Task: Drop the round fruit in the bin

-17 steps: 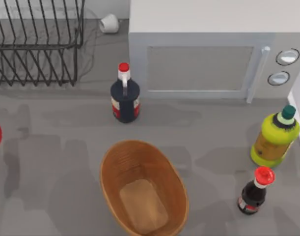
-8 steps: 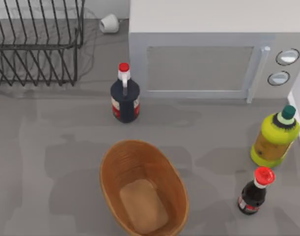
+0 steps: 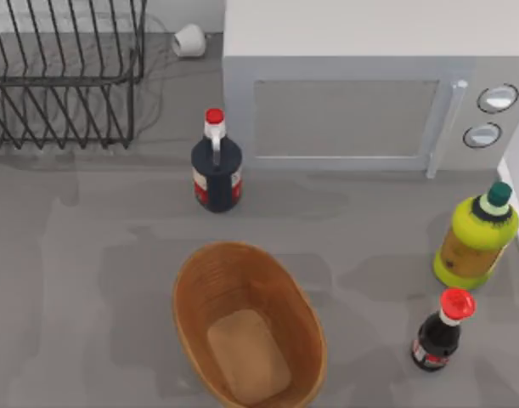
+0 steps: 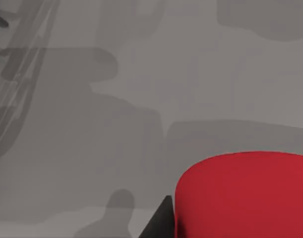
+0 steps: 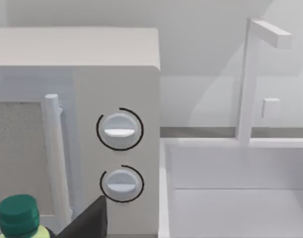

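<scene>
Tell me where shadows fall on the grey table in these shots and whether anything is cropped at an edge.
Top view: soft blotchy shadows lie around the oval brown woven basket. Left wrist view: broad dark shadow patches cross the grey table; the smooth bright red round fruit is cropped at the edge. Right wrist view: the green-capped yellow bottle is cropped.

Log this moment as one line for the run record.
left tool: shut on red round fruit, above bare table | basket: empty | right tool: near microwave
</scene>
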Controlling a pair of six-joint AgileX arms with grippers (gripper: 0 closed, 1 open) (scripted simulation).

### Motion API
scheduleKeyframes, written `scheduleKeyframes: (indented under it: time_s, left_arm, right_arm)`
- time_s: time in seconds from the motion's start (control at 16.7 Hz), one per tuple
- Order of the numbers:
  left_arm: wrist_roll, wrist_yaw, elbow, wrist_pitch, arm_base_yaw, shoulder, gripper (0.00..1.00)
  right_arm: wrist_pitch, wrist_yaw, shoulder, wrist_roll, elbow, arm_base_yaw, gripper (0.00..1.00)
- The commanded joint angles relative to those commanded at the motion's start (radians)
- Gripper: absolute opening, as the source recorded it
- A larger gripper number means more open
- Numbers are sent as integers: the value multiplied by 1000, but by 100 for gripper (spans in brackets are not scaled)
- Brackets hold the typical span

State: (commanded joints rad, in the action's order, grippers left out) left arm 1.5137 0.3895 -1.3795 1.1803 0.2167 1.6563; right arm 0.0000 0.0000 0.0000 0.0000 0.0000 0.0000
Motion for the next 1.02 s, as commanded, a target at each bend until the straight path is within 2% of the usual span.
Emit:
scheduleKeyframes:
  time_s: [0.24,0.54,0.66,0.84,1.02]
  left_arm:
    - [-142,-73,-89,74,-236,56,0]
    - [-417,-199,-200,191,-709,136,0]
    - [-527,-251,-238,229,-863,158,0]
    - [-659,-320,-279,262,-1017,170,0]
    - [-715,-353,-297,275,-1076,174,0]
  right_arm:
    - [0,0,0,0,0,0,100]
    - [0,0,0,0,0,0,100]
    - [0,0,0,0,0,0,100]
    - [0,0,0,0,0,0,100]
    - [0,0,0,0,0,0,100]
